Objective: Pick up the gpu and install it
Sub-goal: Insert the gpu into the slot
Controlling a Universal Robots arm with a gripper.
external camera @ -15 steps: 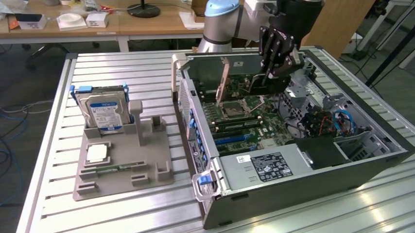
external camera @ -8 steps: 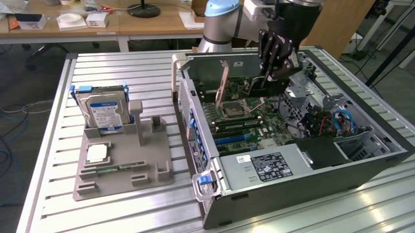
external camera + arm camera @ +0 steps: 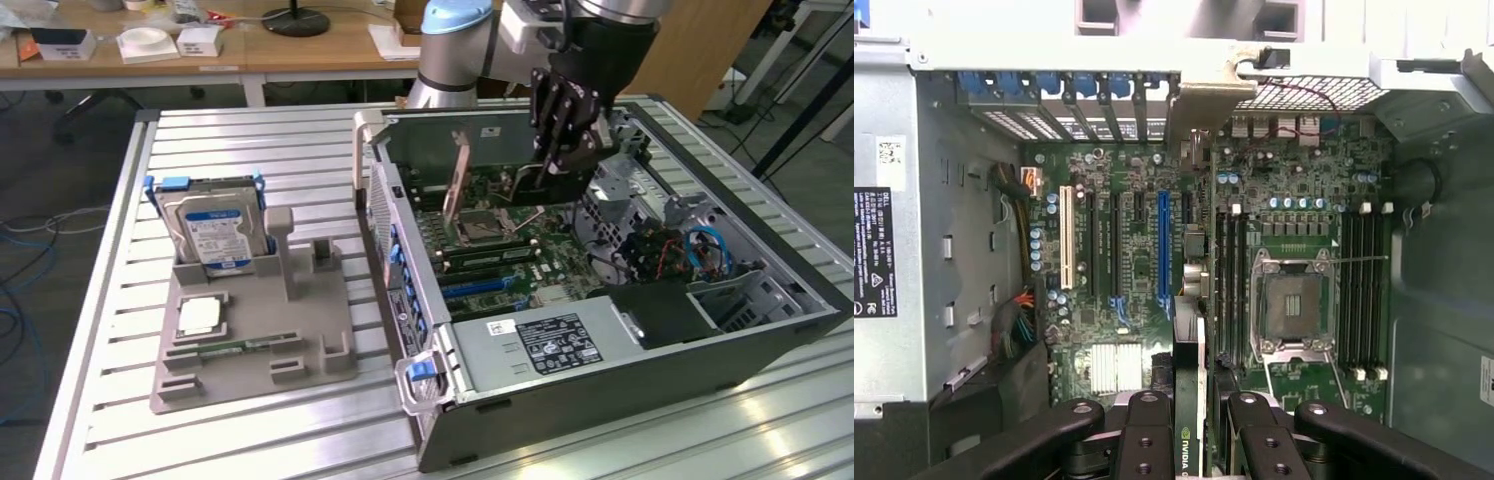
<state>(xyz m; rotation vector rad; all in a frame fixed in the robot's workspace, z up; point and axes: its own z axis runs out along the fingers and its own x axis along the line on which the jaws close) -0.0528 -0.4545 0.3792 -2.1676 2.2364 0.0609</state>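
Hanging over the open case (image 3: 747,300), the tool (image 3: 561,160) pinches the gpu (image 3: 550,182) by its upper edge, card held on edge so its connector side faces down toward the motherboard (image 3: 1144,260). In the wrist view the gpu (image 3: 1190,400) runs up between the fingers (image 3: 1144,440), its bracket (image 3: 1204,100) reaching the rear slot openings, roughly in line with the blue slot (image 3: 1163,245). It appears not yet seated. On the worktop (image 3: 267,150), a hard drive (image 3: 214,230) stands in the grey holder (image 3: 254,350).
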